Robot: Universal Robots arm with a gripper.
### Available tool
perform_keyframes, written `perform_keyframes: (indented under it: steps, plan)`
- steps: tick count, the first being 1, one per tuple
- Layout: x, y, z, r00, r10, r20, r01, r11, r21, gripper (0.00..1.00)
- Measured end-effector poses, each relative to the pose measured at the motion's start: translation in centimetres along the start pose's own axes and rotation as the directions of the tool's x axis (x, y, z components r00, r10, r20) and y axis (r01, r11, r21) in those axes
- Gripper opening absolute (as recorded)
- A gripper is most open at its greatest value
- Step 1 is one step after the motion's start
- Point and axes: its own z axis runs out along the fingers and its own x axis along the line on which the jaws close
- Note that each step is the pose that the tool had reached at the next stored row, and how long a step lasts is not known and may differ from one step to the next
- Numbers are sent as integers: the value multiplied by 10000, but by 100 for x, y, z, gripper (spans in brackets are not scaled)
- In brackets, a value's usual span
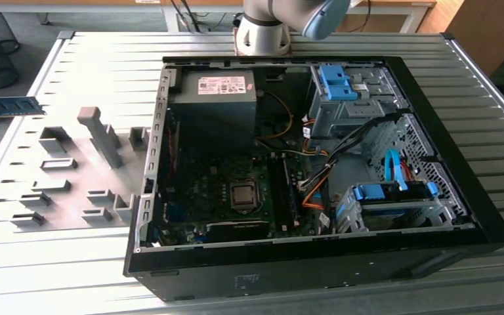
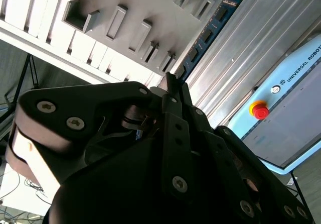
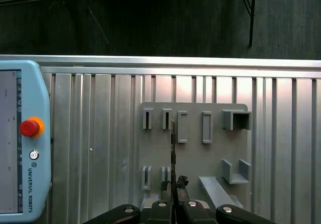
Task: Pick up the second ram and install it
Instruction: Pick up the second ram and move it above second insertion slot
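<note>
In the exterior view, found the second ram (image 1: pixel 7 105) at the far left edge of the frame, in the upper half, lying level and cut off by the border, well apart from the open computer case (image 1: pixel 322 269). Noted a grey fixture plate (image 1: pixel 63 220) with upright blocks on the slatted metal table (image 1: pixel 103 59), between ram and case. Saw the arm's base (image 1: pixel 264 29) at the top centre, behind the case. Inside the case, made out a motherboard (image 1: pixel 199 190), long black slots (image 1: pixel 280 187) just right of the processor socket (image 1: pixel 243 195), a power supply (image 1: pixel 212 98) and blue drive brackets (image 1: pixel 338 82).

In the second wrist view, saw the gripper (image 2: pixel 172 86) clamped on one end of the second ram (image 2: pixel 210 30), black fingers (image 2: pixel 176 108) pressed against the board, the stick reaching out past the fixture plate (image 2: pixel 150 0). Noted a pale blue teach pendant (image 2: pixel 286 108) with a red stop button (image 2: pixel 259 110) on the table.

In the first wrist view, caught the second ram (image 3: pixel 173 143) edge-on as a thin dark line, gripped between the fingertips of the gripper (image 3: pixel 173 183), over the fixture plate (image 3: pixel 195 153) and lined up between two narrow slot blocks (image 3: pixel 164 119) (image 3: pixel 181 127). Placed the teach pendant (image 3: pixel 22 174) well apart from the plate, red stop button (image 3: pixel 29 127) facing the camera
</note>
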Motion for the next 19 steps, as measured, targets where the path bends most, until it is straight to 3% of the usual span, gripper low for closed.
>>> perform_keyframes:
  steps: [19]
  plan:
    - [0, -80, 0, 10000, 0, 1, 0, 10000, 0, 14]
